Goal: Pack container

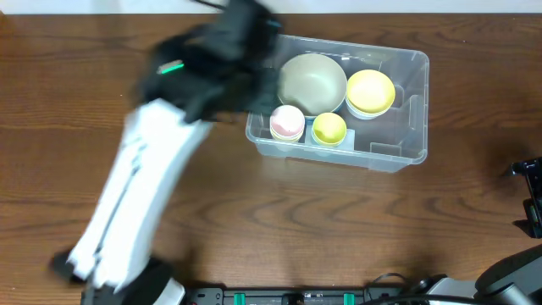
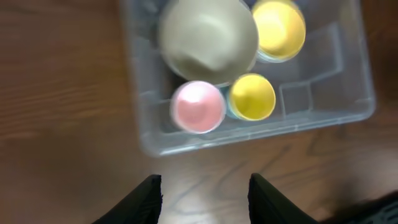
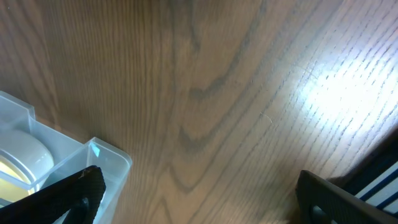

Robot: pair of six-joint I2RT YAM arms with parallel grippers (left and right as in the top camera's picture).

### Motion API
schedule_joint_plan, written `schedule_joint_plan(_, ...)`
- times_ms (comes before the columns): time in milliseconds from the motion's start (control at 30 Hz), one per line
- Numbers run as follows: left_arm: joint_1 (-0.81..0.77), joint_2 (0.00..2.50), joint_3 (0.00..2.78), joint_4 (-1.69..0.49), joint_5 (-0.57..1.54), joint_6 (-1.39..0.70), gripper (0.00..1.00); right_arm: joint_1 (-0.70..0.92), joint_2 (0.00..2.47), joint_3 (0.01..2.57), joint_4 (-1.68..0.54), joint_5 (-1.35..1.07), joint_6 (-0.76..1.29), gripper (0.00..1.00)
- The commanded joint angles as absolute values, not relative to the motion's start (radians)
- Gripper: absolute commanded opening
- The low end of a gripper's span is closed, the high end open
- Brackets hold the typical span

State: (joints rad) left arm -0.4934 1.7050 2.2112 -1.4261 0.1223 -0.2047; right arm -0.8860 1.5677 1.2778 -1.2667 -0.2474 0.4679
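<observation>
The left gripper [image 2: 205, 180] hangs above the table, its two black fingers [image 2: 140, 202] spread apart with nothing between them. Just past the fingertips is a strip of brown wooden table [image 2: 56, 93]. Beyond that is the long wall of a large clear rectangular plastic container [image 2: 186, 144] with rounded corners.

Inside the container, a small pink cup [image 2: 198, 107] and a small yellow cup [image 2: 252, 96] stand upright side by side against that wall. Behind them sit a large pale grey-green round bowl [image 2: 208, 37] and, just beside it, a smaller yellow bowl [image 2: 278, 28].

From overhead, the container sits on the far half of the table, a little right of centre. The blurred white and black left arm [image 1: 144, 186] reaches from the near left edge up over the container's left end.

The right gripper [image 3: 199, 180] is also released, its dark fingers [image 3: 68, 199] wide apart and empty above bare wood. One corner of the container shows beside its finger at the lower left. Overhead, this gripper sits at the table's right edge, well apart from the container.
</observation>
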Motion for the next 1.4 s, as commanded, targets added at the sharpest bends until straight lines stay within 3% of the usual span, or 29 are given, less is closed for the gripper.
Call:
schedule_joint_plan(0, -0.437, 1.596, 2.222, -1.504, 0.111, -0.195, 0.52, -0.890, 1.551, 1.279, -1.267, -0.251, 0.482, 0.99)
schedule_joint_plan(33, -0.422, 1.565, 2.222, -1.534, 0.107, -0.195, 0.57, -0.890, 1.551, 1.279, -1.267, -0.251, 0.482, 0.99)
schedule_joint_plan(67, -0.411, 1.540, 2.222, -1.561, 0.098, -0.196, 0.71, -0.890, 1.551, 1.279, -1.267, -0.251, 0.482, 0.99)
schedule_joint_plan(167, -0.393, 1.476, 2.222, -1.637, 0.081, -0.196, 0.98, -0.889, 1.551, 1.279, -1.267, -0.251, 0.482, 0.99)
schedule_joint_plan(767, -0.393, 1.369, 2.214, -1.689, 0.082, -0.202, 0.98, -0.890, 1.551, 1.279, -1.267, -0.251, 0.482, 0.99)
schedule_joint_plan(1133, -0.425, 1.361, 2.117, -1.688, 0.089, -0.030, 0.98, -0.890, 1.551, 1.279, -1.267, -0.251, 0.482, 0.99)
schedule_joint_plan(1233, -0.417, 1.308, 2.028, -1.613, 0.105, -0.030, 0.98, -0.890, 1.551, 1.279, -1.267, -0.251, 0.482, 0.99)
schedule_joint_plan(1367, -0.375, 1.145, 1.777, -1.353, 0.155, -0.015, 0.98, -0.890, 1.551, 1.279, -1.267, -0.251, 0.482, 0.99)
